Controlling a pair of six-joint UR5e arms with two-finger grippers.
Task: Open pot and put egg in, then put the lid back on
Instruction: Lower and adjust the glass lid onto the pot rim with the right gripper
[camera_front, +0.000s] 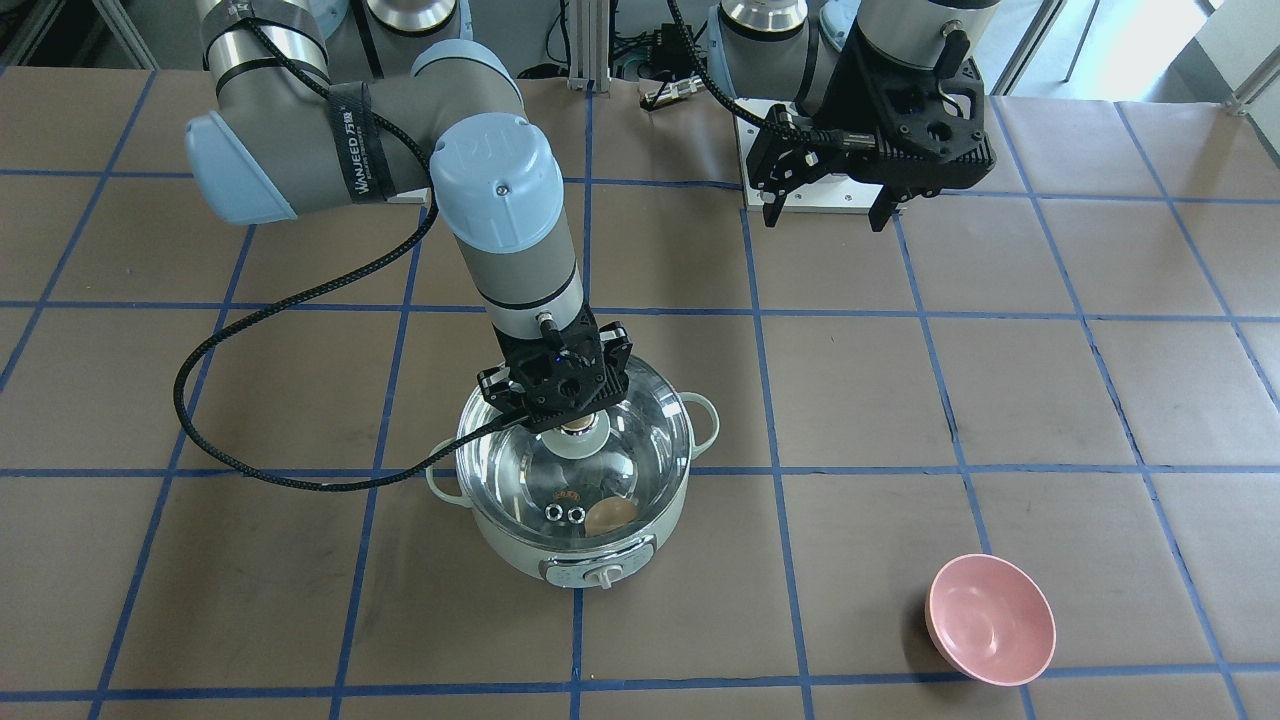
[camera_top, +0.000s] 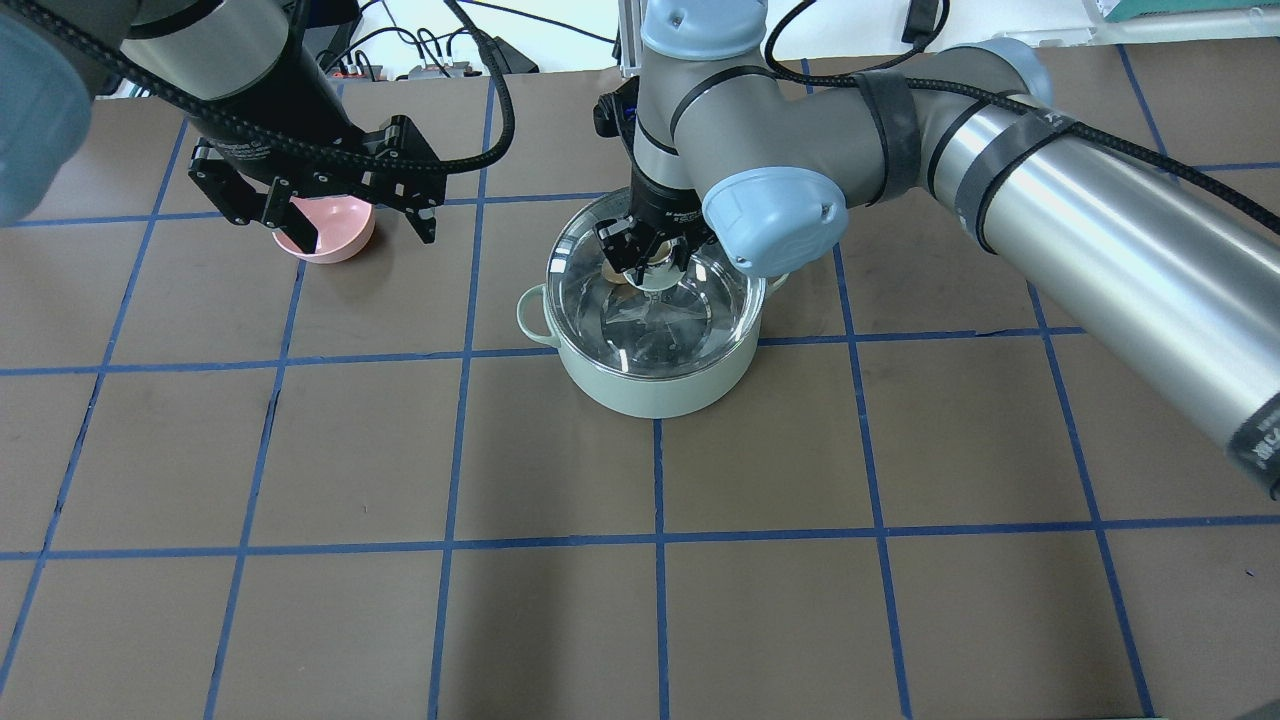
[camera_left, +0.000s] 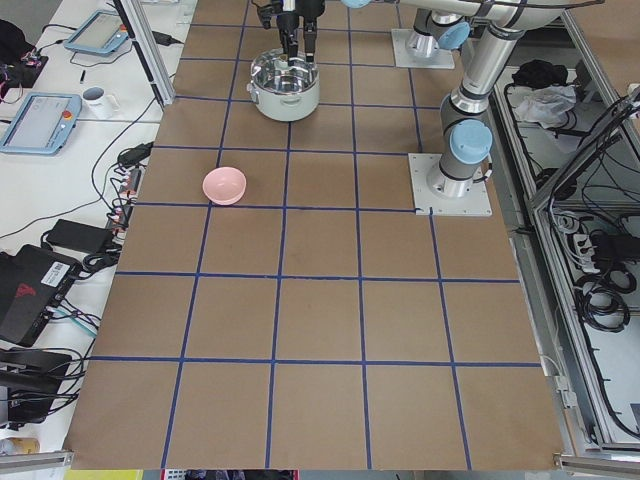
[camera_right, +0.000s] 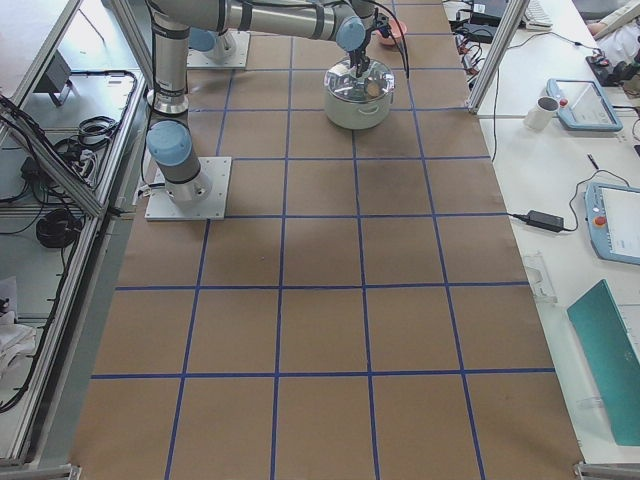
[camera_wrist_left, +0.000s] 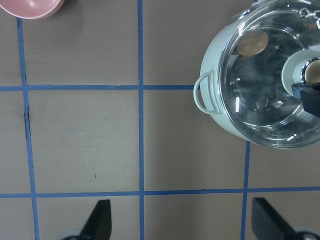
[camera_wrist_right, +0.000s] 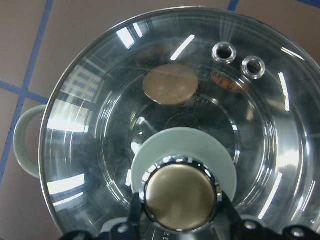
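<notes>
The mint-green pot (camera_front: 575, 548) stands on the table with the glass lid (camera_front: 645, 440) seated on it. The tan egg (camera_front: 610, 515) lies inside on the steel bottom and shows through the glass, also in the right wrist view (camera_wrist_right: 170, 84). My right gripper (camera_front: 572, 425) points straight down over the pot's middle and is shut on the lid's tan knob (camera_wrist_right: 180, 192), with a finger on each side. My left gripper (camera_front: 828, 210) is open and empty, raised near the robot's base, away from the pot. The left wrist view shows the pot (camera_wrist_left: 212, 75) from above.
A small empty pink bowl (camera_front: 990, 620) sits on the robot's left side of the table, apart from the pot. Brown paper with blue tape lines covers the table (camera_front: 900, 400). The right arm's black cable (camera_front: 200, 400) loops beside the pot.
</notes>
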